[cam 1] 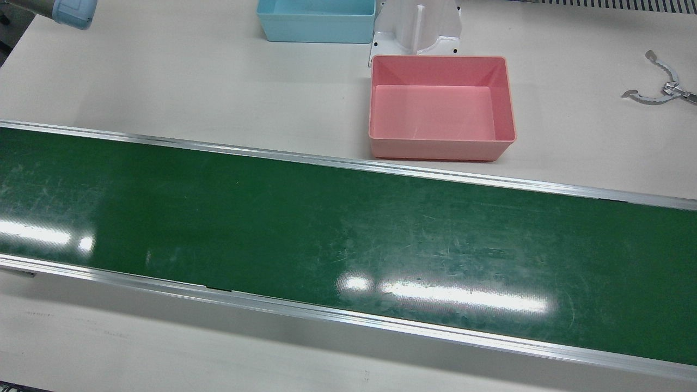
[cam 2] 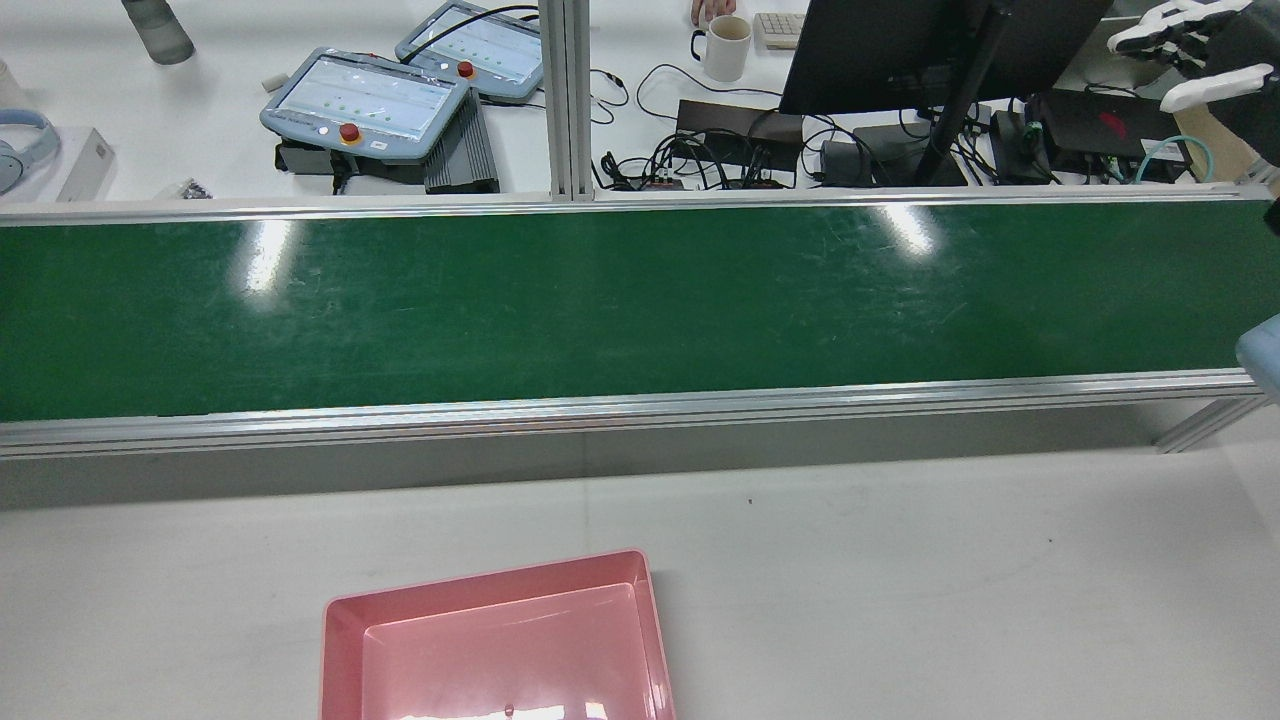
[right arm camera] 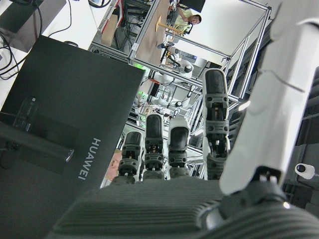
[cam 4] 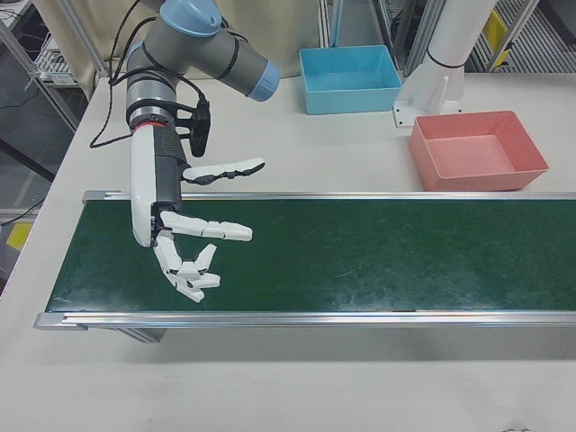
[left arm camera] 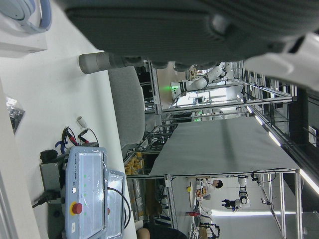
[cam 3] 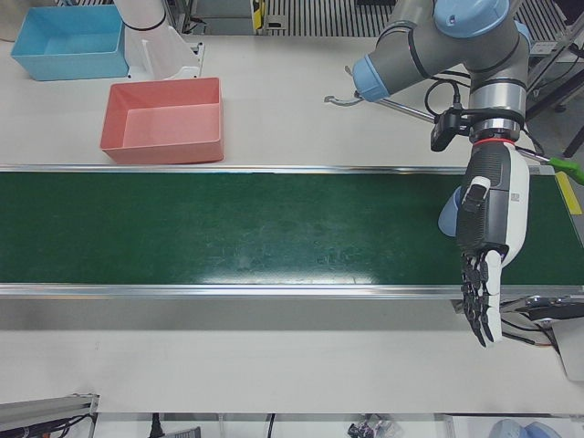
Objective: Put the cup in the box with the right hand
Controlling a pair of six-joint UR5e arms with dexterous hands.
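- White table [cam 1: 190,81] with a long green conveyor belt [cam 1: 348,239] running across it, silver rails on both edges; belt surface is scuffed and shows light glare.
- Cup for the task: light blue, on the belt beside the left hand.
- Pink box [cam 1: 441,109] sits on the table just beside the belt's robot-side rail, open top, nothing inside.
- Blue box [cam 1: 316,19] further back, near the white arm pedestal [cam 1: 416,27], apart from the pink box.
- Right hand [cam 4: 184,243] hangs over the belt near its end in the right-front view, fingers spread and partly curled, thumb out to the side, holding nothing.
- Right hand view: fingers [right arm camera: 214,124] extended, nothing between them; a black monitor [right arm camera: 60,124] fills only the left side.
- Left hand [cam 3: 488,246] hangs over the other end of the belt at the operator-side rail, fingers straight and pointing down, released, empty.
- Left hand view blocked only along the top by the dark palm; teach pendant [left arm camera: 89,194] visible beyond.
- Metal tool [cam 1: 661,87] lies on the table, well apart from the pink box.
- Rear view: two teach pendants [cam 2: 365,100], a white mug [cam 2: 725,45] and cables on the desk beyond the belt.
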